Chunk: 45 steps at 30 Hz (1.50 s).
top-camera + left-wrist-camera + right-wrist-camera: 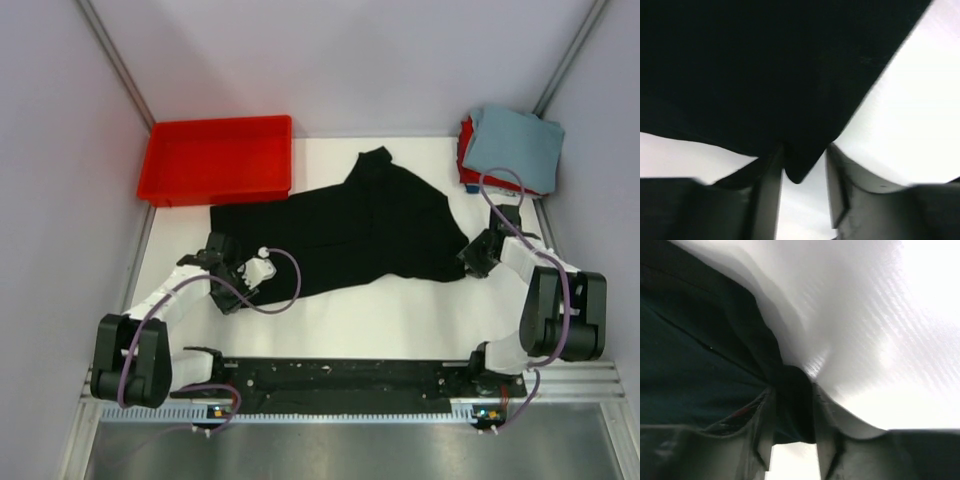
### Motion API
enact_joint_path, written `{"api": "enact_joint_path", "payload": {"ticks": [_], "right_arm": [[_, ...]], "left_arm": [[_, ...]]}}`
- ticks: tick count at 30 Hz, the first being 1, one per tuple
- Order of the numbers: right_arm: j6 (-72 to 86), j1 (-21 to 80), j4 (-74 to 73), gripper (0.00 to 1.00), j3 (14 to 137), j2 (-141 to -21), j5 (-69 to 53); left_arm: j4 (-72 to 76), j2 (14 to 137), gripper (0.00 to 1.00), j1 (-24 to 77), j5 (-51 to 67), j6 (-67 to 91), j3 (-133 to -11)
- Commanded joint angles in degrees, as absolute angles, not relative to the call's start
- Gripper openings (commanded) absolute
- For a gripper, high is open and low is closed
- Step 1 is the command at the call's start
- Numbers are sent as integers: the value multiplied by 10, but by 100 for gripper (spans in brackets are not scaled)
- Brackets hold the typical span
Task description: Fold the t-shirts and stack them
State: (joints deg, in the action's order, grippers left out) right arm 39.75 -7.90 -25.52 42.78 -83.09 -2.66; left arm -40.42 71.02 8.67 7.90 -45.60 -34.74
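Top view: fingers of the left gripper (pixel 236 272) and right gripper (pixel 472 256) sit dark against the edge of the black t-shirt (pixel 350 225), tips not separable. Red t-shirt (pixel 466 155) mostly covered by the grey-blue t-shirt (pixel 515 145); only an edge strip shows. Both wrist views blurred. Black cloth runs off the top and left edges; finger bases cut off at the bottom.
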Motion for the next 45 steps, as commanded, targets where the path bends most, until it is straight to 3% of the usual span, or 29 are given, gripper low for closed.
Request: {"api": "enact_joint_path", "payload": {"ticks": [1,2,3,9,19,26,27,28,29,30,31,33,35,40,42,45], "right_arm": [[419,-90,-212,19,405,-864,-44],[417,-103,-206,5,399,-863,-70],[417,-117,-200,0,391,-858,-90],[429,-215,-247,0,335,-719,-117],[547,-217,-491,0,289,-433,60],[607,-218,-568,0,310,-403,100],[610,-219,-572,0,312,-408,103],[612,-218,-577,5,315,-408,106],[614,-219,-584,20,322,-409,115],[613,-218,-591,41,330,-408,127],[607,-219,-591,61,341,-405,147],[594,-218,-578,87,368,-396,195],[517,-219,-485,89,383,-384,188],[396,-182,-118,82,360,-388,-82],[354,-106,-40,81,387,-442,-80],[248,-4,-69,81,508,-603,-28]], "left_arm": [[-351,720,28,86,67,-448,-311],[-346,715,5,86,63,-442,-310],[-345,708,0,86,51,-439,-309],[-429,629,0,85,35,-450,-335],[-617,556,0,87,32,-462,-351],[-692,540,0,88,33,-491,-369],[-693,540,5,88,30,-494,-366],[-694,540,22,88,27,-496,-365],[-696,539,41,88,26,-497,-366],[-700,539,54,87,32,-501,-372],[-705,540,64,87,44,-506,-378],[-692,544,69,80,71,-507,-400],[-640,560,74,63,70,-485,-437],[-473,673,77,-15,66,-408,-541],[-452,736,72,-46,97,-388,-595],[-434,820,69,-69,140,-401,-656]]}}
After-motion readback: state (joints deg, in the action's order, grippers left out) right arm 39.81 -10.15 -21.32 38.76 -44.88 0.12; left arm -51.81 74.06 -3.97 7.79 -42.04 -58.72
